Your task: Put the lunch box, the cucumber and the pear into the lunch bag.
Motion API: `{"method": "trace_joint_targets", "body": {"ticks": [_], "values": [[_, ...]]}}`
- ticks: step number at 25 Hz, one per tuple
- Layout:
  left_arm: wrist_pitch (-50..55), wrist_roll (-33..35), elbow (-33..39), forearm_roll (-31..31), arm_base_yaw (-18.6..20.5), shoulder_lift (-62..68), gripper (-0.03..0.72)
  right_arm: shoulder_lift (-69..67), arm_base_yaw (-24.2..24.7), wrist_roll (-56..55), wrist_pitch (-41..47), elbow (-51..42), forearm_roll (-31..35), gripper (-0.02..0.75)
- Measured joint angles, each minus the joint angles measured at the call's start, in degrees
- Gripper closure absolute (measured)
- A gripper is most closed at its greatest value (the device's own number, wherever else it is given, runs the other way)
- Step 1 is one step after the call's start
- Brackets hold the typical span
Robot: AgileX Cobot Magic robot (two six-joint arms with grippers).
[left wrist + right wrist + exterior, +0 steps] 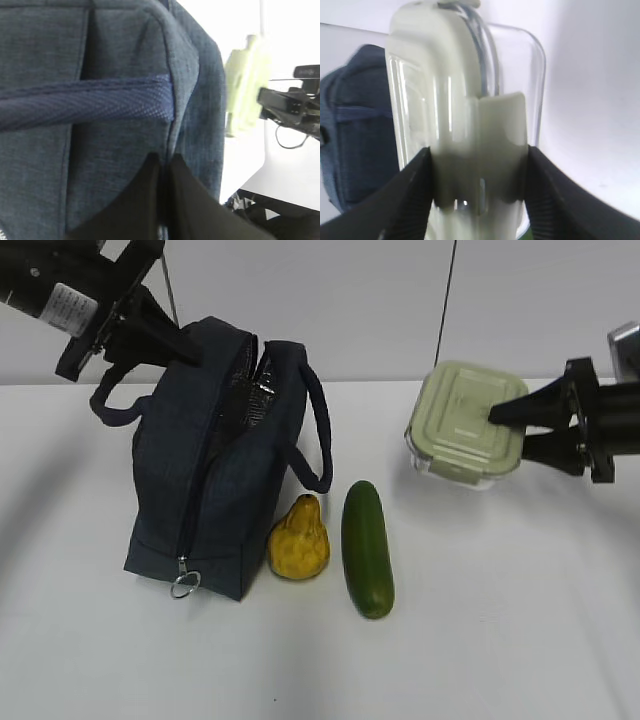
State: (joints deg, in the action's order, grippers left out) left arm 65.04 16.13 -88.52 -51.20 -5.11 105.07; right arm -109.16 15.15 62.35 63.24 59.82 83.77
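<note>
The navy lunch bag (210, 460) stands at the left with its top zipped open and silver lining showing. My left gripper (188, 348) is shut on the bag's upper left edge; in the left wrist view the closed fingertips (164, 159) pinch the fabric (100, 60) below a handle strap. My right gripper (505, 425) is shut on the sage-lidded lunch box (465, 425) and holds it tilted above the table, right of the bag. In the right wrist view it (477, 155) clamps the box (450, 90) on both sides. The pear (298, 540) and the cucumber (367, 548) lie beside the bag.
The bag's zipper ring pull (184, 585) hangs at its front lower corner. One loop handle (318, 430) droops toward the pear. A thin cable (445, 300) hangs at the back. The white table (500, 640) extends to the front and right.
</note>
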Motion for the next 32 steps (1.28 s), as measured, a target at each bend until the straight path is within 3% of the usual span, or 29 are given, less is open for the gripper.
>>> {"method": "trace_joint_targets", "body": {"ticks": [6,12,16,22,32], "values": [[0.49,1.41,0.0,-2.37,0.0,0.0,0.68,10.34,-5.54,-2.9,0.45,1.49,7.38,0.348],[0.55,2.05,0.0,-2.49,0.0,0.0,0.68,11.62,-16.91,-5.37,2.0,7.09,7.18,0.348],[0.61,2.27,0.0,-2.49,0.0,0.0,0.68,11.62,-21.53,-5.66,-0.1,8.67,6.49,0.349],[0.88,2.73,0.0,-5.09,0.0,0.0,0.68,9.69,-22.8,-5.89,-4.52,8.67,5.07,0.349],[3.15,7.41,0.0,-19.56,0.0,0.0,0.68,4.11,-22.8,-5.92,-7.34,8.67,4.8,0.349]]}}
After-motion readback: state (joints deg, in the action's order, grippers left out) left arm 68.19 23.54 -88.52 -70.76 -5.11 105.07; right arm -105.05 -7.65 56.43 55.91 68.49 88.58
